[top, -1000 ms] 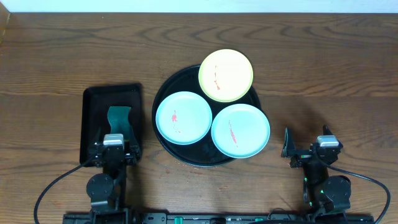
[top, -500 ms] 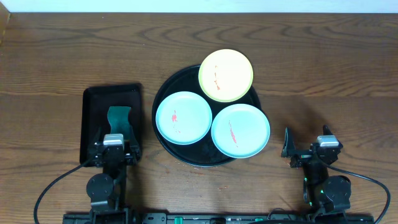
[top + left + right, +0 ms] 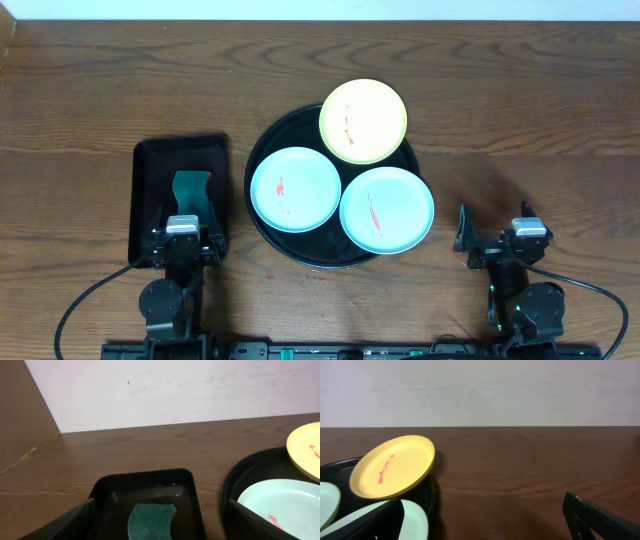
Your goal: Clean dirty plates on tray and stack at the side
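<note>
Plates lie on tray: yellow at 12 o'clock, mint at 8 and 4, all red-smeared. Left gripper and right gripper gape, empty. Advice: pinch sponge, just at its 12 o'clock, mid-body and squarely before wiping.

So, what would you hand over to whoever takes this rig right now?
The left gripper is open and empty, above the rectangular tray near the green sponge.
The right gripper is open and empty, right of the round tray.
On that tray, all red-smeared: yellow plate, left blue plate, right blue plate.
Nothing cleaned or stacked yet.
Left to do: wipe all three, then stack them at the side.
</note>
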Controlling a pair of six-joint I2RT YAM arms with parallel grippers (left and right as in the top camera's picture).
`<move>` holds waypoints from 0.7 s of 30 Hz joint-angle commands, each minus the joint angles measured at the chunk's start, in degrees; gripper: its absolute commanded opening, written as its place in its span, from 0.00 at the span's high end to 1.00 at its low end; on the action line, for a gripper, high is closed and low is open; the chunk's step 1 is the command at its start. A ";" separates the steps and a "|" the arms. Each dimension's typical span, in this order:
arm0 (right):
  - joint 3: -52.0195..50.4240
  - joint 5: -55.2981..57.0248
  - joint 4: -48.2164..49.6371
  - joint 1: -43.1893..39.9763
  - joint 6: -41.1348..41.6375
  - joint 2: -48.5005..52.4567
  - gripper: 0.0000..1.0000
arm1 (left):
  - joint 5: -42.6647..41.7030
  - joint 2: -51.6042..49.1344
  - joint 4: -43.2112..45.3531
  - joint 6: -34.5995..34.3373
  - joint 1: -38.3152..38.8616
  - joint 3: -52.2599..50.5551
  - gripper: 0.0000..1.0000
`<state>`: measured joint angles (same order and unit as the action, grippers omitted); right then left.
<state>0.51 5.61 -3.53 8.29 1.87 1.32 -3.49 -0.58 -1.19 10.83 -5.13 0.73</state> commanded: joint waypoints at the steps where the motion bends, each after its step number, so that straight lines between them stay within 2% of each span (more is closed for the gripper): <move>1: -0.20 4.66 0.70 -0.44 -0.70 -0.52 0.01 | 0.02 0.35 -2.62 0.94 0.17 -0.50 0.20; 16: -0.20 4.68 1.99 -0.44 -0.68 -0.52 0.01 | 0.00 0.35 -2.16 0.94 0.17 -0.50 0.20; 21: -0.20 -0.11 2.93 -0.44 -0.68 -0.52 0.01 | 0.04 0.35 0.04 0.94 0.17 -0.50 0.20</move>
<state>0.51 8.58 -0.32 8.29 1.87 1.32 -3.49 -0.58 -0.73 10.81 -5.13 0.73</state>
